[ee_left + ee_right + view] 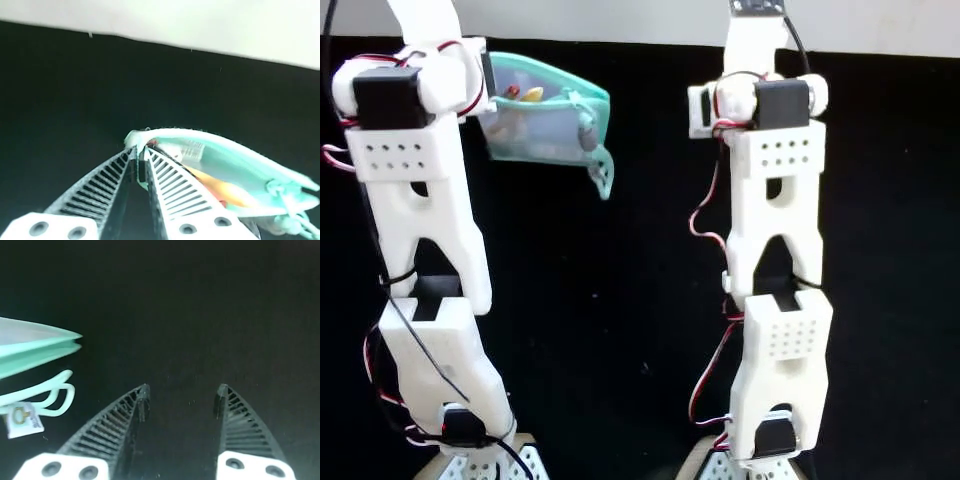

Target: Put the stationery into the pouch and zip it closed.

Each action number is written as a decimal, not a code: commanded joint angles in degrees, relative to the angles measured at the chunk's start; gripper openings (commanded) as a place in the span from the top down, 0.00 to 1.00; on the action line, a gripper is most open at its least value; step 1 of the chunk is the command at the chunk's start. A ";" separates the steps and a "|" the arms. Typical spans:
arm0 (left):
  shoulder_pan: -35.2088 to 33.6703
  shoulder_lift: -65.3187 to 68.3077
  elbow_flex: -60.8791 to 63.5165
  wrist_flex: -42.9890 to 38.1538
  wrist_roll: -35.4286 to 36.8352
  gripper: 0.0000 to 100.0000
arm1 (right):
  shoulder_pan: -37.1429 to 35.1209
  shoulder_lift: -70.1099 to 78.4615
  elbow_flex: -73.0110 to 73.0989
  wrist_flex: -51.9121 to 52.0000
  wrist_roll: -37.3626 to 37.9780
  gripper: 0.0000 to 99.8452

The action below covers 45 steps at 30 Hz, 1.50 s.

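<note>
Pouch (545,120): soft, translucent mint-green plastic, long and rounded. It lies at the far left of the table, right against the left arm's wrist. In the left wrist view its top gapes in a lens shape. I cannot tell whether it rests on the cloth or is lifted clear.
Stationery (220,190): orange and yellow shapes inside the pouch, blurred through its wall; I cannot tell which items they are.
Left gripper (141,157): ribbed black fingers, pinched together on the rim at one end of the pouch.
Right gripper (181,395): the same ribbed, tapering fingers, spread wide with nothing between them. It sits over bare cloth, near the pouch's pointed corner but apart from it.
Cord (55,395): a thin pale-green loop hanging from the pouch's end, with a small white tag (22,418) beside it.
Arms: white plastic shells with black motors and red and white wires. They stand side by side, well apart.
Open room: a broad strip of cloth runs between the two arms.
Table (620,330): matt black cloth, flecked with pale lint.
Room: a pale band (200,30) runs beyond the table's far edge.
</note>
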 commanded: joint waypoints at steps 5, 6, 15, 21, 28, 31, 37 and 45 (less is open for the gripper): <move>1.98 -0.66 -10.95 0.35 -0.62 0.99 | 0.66 -3.21 1.27 0.57 -0.53 0.78; 2.68 -0.66 -11.65 0.35 -0.62 0.99 | 0.66 -3.21 1.27 0.57 -0.53 0.78; 8.13 -10.33 -4.62 0.35 -0.09 0.99 | 0.66 -2.86 1.27 0.57 -0.53 0.78; 8.04 -15.96 6.46 0.26 2.90 0.99 | 0.66 -2.86 1.36 0.57 -0.53 0.78; 6.11 -16.04 27.30 -6.68 3.25 0.99 | 0.66 -2.86 1.36 0.57 -0.53 0.78; 4.62 -16.04 36.00 -12.40 3.25 0.99 | 0.66 -2.86 1.36 0.57 -0.53 0.78; 1.54 -16.04 43.74 -17.23 3.34 0.99 | 0.66 -2.86 1.36 0.57 -0.53 0.78; -3.47 -16.04 50.77 -21.98 3.16 0.99 | 0.66 -2.86 1.36 0.57 -0.53 0.78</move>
